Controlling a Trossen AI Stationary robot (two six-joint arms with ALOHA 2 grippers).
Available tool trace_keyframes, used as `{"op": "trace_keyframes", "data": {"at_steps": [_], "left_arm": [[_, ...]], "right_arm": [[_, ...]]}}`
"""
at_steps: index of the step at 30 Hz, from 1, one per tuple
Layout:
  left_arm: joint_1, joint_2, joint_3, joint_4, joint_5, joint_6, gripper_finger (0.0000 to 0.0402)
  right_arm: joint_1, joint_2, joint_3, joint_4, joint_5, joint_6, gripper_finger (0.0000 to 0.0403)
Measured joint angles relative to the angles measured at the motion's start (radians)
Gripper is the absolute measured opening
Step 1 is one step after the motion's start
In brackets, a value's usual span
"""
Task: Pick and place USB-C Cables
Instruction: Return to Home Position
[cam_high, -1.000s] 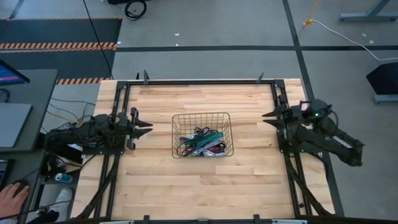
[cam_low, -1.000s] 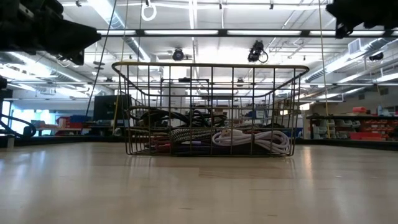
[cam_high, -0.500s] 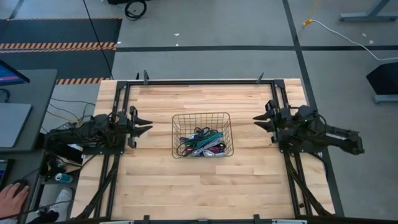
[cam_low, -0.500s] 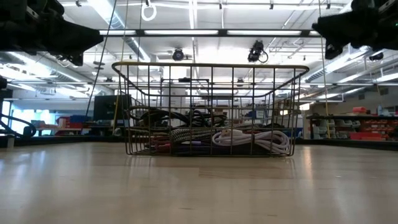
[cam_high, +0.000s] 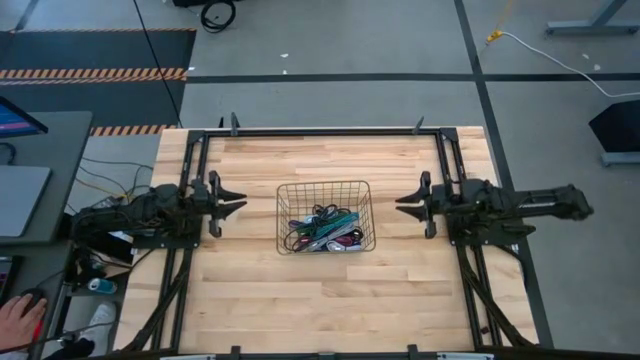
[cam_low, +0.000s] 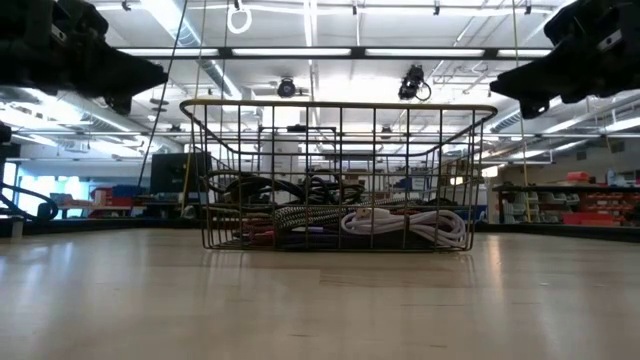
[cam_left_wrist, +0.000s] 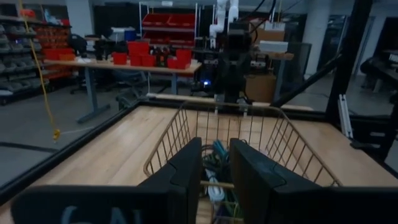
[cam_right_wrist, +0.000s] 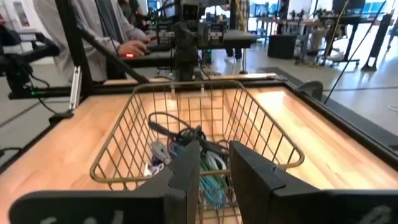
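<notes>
we hold our left claw (cam_high: 240, 204) and right claw (cam_high: 400, 205) a little open and empty, one on each side of the basket (cam_high: 323, 186) on the counter (cam_high: 300, 300), because the usb-c cables (cam_high: 322, 232) all lie piled inside it.

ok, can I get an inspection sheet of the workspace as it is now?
Surface: wooden table, bare wood around the basket.
Job's things: USB-C cables piled inside the wire basket at the table's centre; none seen outside it.
Clutter: nothing seen.
Grippers: left gripper over the table's left side, right gripper over its right side, both facing the basket, open, holding nothing.
Cables: loose wires beside the left arm's base; white cord on the floor beyond the table.
Surroundings: person's hand at a side desk; striped floor tape.
</notes>
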Motion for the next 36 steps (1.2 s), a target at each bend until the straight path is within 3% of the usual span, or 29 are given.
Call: {"op": "trace_keyframes", "data": {"at_steps": [10, 23, 36], "left_arm": [[0.0, 0.0, 0.0, 0.013, 0.0, 0.002, 0.0089], [0.0, 0.0, 0.0, 0.003, 0.0, 0.003, 0.0089], [0.0, 0.0, 0.0, 0.003, 0.0, 0.014, 0.0089]], "right_arm": [[0.07, -0.042, -0.114, 0.142, 0.051, -0.008, 0.0093], [0.119, -0.138, -0.098, 0.007, 0.198, -0.124, 0.0093], [0.12, -0.212, -0.127, 0.052, 0.199, -0.17, 0.0093]]}}
